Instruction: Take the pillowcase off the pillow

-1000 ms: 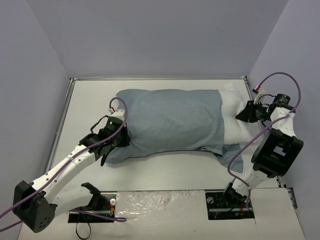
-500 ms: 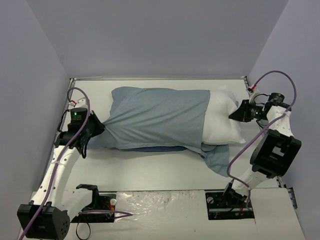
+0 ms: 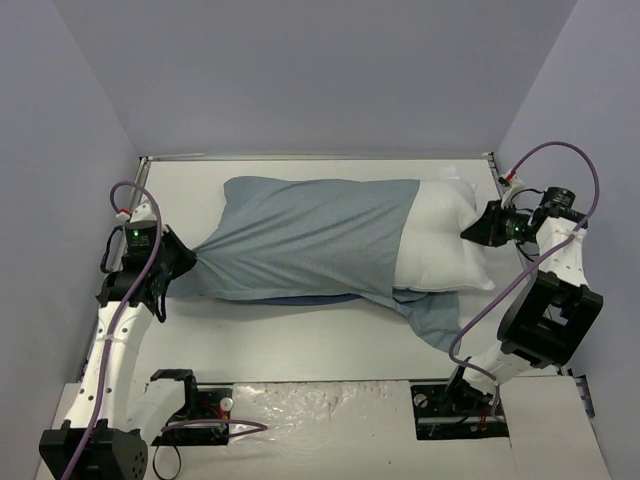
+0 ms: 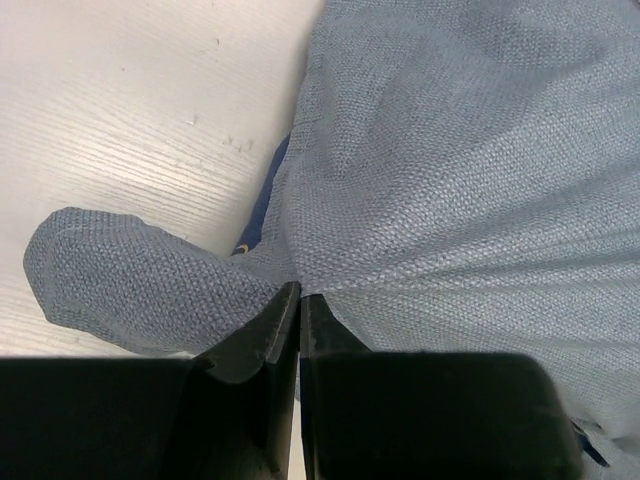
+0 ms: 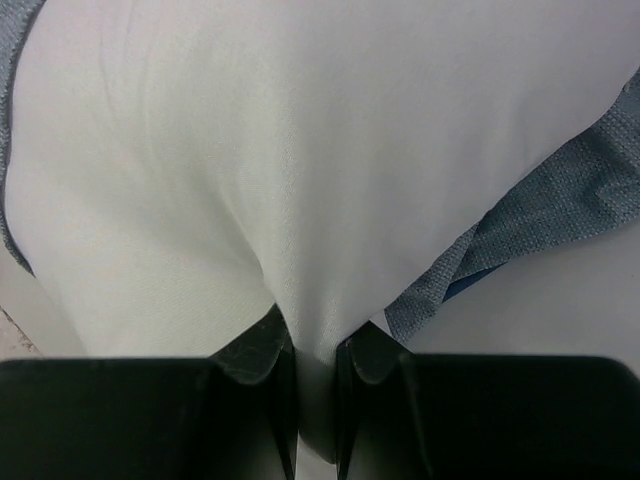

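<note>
The pillowcase (image 3: 310, 240), grey-blue cloth, covers the left part of the pillow and is stretched to a point at its left end. My left gripper (image 3: 190, 258) is shut on that end; in the left wrist view the cloth (image 4: 450, 170) bunches between the closed fingers (image 4: 272, 325). The white pillow (image 3: 440, 245) sticks out of the case's open right end. My right gripper (image 3: 470, 232) is shut on the pillow's right edge; the right wrist view shows white fabric (image 5: 300, 170) pinched between the fingers (image 5: 262, 350). A loose flap of pillowcase (image 3: 435, 318) trails at the front right.
The white table (image 3: 300, 340) has a raised rim at the back (image 3: 320, 157) and grey walls on three sides. Both arm bases and a strip of crinkled plastic (image 3: 320, 408) sit along the near edge.
My left gripper has pulled the pillowcase's left end further left and up, stretching the cloth. More of the white pillow shows at the right. The right gripper has barely moved.
</note>
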Available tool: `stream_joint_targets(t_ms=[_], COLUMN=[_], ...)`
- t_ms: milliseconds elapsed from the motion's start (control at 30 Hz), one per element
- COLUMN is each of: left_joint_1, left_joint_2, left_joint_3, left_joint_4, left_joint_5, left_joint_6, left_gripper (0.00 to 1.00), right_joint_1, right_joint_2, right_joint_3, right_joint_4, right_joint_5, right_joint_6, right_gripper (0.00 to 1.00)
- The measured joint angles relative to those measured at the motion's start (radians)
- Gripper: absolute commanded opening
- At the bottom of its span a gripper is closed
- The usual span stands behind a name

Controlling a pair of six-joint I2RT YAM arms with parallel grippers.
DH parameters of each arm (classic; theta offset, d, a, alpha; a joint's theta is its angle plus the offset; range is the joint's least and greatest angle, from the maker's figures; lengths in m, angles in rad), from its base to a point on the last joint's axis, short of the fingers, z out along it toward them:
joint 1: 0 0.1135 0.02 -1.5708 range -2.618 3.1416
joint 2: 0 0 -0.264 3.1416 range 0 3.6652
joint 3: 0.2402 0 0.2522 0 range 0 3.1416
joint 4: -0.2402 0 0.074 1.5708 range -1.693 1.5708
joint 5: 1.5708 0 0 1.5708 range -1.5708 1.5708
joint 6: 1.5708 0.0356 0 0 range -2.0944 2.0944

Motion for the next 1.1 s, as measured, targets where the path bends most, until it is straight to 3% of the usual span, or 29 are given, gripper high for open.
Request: stream_joint_targets(t_ms=[100,133,233,267,333,367,467,733,800,900,1033,1100], left_joint_1=[0.002,0.003,0.016,0.019,0.022,0.022,0.022,0.02,0.018,0.012,-0.004,-0.01], left_joint_2=[-0.011,-0.02,-0.059,-0.072,-0.086,-0.089,-0.077,0.222,0.314,0.432,0.586,0.644], left_joint_3=[-0.005,-0.014,-0.058,-0.069,-0.072,-0.072,-0.062,0.08,0.119,0.17,0.281,0.332], left_joint_4=[0.001,0.009,0.027,0.032,0.048,0.063,0.117,0.315,0.349,0.386,0.426,0.443], left_joint_5=[-0.002,-0.003,0.003,0.005,0.019,0.024,0.042,0.099,0.104,0.106,0.093,0.087], left_joint_6=[-0.006,-0.006,-0.025,-0.035,-0.056,-0.066,-0.093,-0.186,-0.202,-0.233,-0.288,-0.322], left_gripper=[0.07,0.22,0.41,0.58,0.7,0.75,0.81,0.9,0.91,0.91,0.91,0.92], right_joint_1=[-0.007,-0.008,-0.003,-0.001,0.001,0.005,0.023,0.08,0.092,0.109,0.156,0.192], right_joint_2=[-0.002,-0.004,-0.016,-0.022,-0.035,-0.042,-0.045,-0.031,-0.01,0.035,0.103,0.138], right_joint_3=[0.002,0.002,0.002,0.002,0.004,0.011,0.087,0.337,0.359,0.366,0.363,0.363], right_joint_4=[0.0,0.001,0.001,0.001,0.0,-0.005,-0.02,0.04,0.062,0.114,0.231,0.269], right_joint_5=[-0.001,0.001,0.021,0.027,0.032,0.034,0.043,0.064,0.079,0.12,0.267,0.376], right_joint_6=[0.003,0.003,-0.002,-0.003,0.0,0.006,0.04,0.149,0.201,0.309,0.575,0.713], right_gripper=[0.0,0.0,0.0,0.0,0.08,0.22,0.44,0.49,0.6,0.76,0.95,0.98])
